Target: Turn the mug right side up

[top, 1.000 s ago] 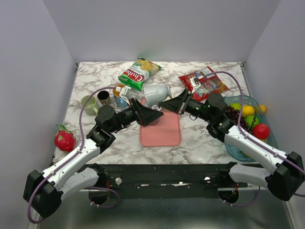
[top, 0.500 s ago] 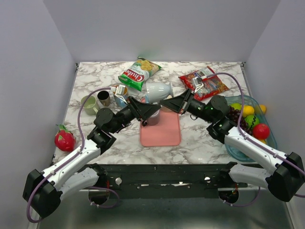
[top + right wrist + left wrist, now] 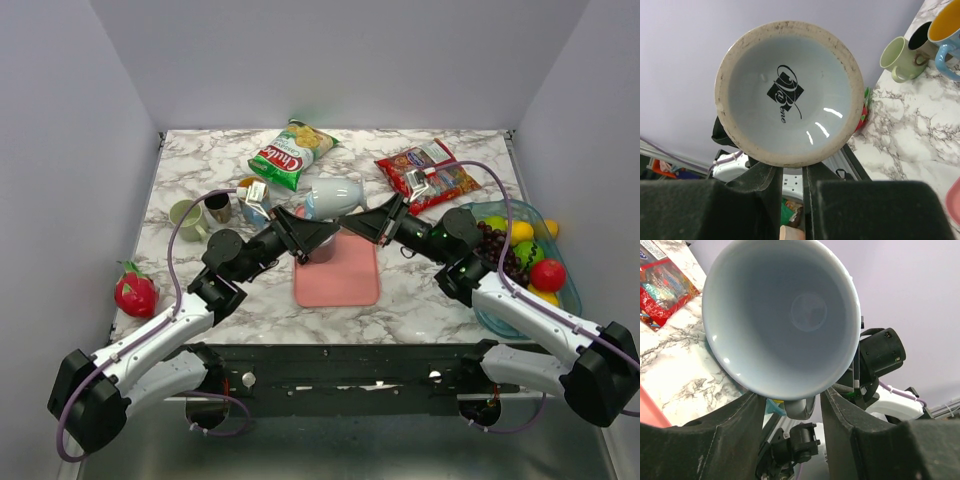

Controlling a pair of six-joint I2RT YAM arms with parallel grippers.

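A pale blue mug (image 3: 335,196) hangs on its side in the air above the pink tray (image 3: 337,275). Its mouth faces my left gripper (image 3: 326,230) and its base faces my right gripper (image 3: 348,222). In the left wrist view I look into the mug's mouth (image 3: 785,315). Its handle (image 3: 800,409) hangs between my open left gripper's (image 3: 790,412) fingers, with a gap on each side. In the right wrist view the logo-marked base of the mug (image 3: 787,92) fills the frame. My right gripper (image 3: 792,172) is nearly closed under it and holds the mug; the contact is hidden.
A green chip bag (image 3: 292,152) and a red snack bag (image 3: 428,172) lie at the back. A green mug (image 3: 186,218), a dark mug (image 3: 218,205) and a blue mug with an orange inside stand at the left. A dragon fruit (image 3: 135,290) is near left, a blue fruit bowl (image 3: 570,290) right.
The mug has been tipped from a slant to lying level in the air. Both grippers stayed at about the same height, and the left gripper closed in on the mouth.
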